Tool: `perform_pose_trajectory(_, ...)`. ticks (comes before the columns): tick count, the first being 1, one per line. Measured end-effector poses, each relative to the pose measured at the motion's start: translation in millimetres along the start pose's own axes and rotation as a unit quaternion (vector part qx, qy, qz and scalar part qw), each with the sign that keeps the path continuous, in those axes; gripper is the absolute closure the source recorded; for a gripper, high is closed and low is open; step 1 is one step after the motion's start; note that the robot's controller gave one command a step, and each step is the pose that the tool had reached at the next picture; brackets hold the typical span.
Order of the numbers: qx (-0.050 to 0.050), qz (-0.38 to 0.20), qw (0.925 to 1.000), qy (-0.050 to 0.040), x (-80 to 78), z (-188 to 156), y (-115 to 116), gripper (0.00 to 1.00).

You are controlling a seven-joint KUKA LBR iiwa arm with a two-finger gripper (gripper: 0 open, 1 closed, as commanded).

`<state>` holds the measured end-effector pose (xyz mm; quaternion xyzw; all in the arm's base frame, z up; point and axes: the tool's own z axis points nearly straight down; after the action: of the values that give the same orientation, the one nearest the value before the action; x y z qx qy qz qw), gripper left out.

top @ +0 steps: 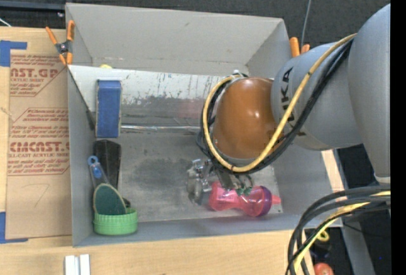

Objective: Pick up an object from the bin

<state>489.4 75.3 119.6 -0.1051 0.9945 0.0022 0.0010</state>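
Grey bin floor lay bare round the gripper (open or clenched, I could not tell), and just beside it, to the view's right, lay a pink plastic bottle, probably light, stiff and slippery, best taken across its narrow middle.

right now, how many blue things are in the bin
2. A blue rectangular block lies by the bin left wall toward the back; a small blue piece lies nearer along that wall, beside a black object. The arm covers some floor, so more may be hidden.
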Motion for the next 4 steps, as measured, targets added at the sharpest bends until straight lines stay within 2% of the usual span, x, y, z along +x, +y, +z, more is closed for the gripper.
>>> perform_pose_trajectory(1, 0.0, -0.067, 0.9978, -0.0018, 7.0, 1.8, -28.8, 1.0)
perform_pose_trajectory(2, 0.0, -0.023, 0.9997, -0.0001, -9.0, -0.9, -20.1, 1.0)
perform_pose_trajectory(3, 0.0, -0.053, 0.9986, -0.0005, 4.5, -65.7, -24.2, 0.0)
perform_pose_trajectory(4, -0.001, -0.053, 0.9986, -0.0005, 4.4, -65.7, -24.1, 0.0)
